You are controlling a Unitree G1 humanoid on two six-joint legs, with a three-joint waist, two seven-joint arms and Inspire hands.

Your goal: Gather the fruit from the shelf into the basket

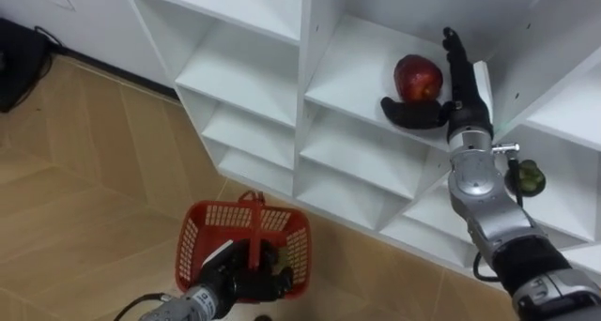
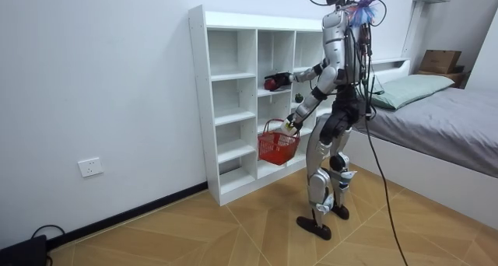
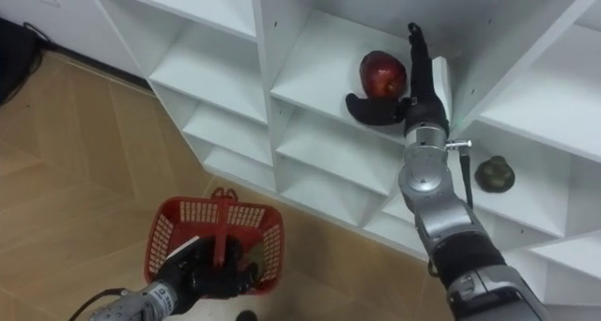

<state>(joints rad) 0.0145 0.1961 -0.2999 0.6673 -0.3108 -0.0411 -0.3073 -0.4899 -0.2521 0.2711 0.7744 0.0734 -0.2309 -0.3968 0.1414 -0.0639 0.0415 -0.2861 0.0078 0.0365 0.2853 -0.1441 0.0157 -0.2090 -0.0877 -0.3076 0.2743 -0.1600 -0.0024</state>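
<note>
The robot's right hand (image 1: 461, 98), fingers straight and thumb spread, is placed just beside the round red apple (image 1: 418, 77) at the front edge of a white closet shelf (image 1: 349, 77), while the red plastic mesh basket (image 1: 200, 232) is gripped by its handle in the left hand (image 1: 239, 282), fingers curled.

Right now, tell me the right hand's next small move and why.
Probably close the right hand round the red apple: the hand is open on the shelf, thumb in front of the apple and fingers straight beside it. The left hand holds the red basket by its handle, lower down.
</note>
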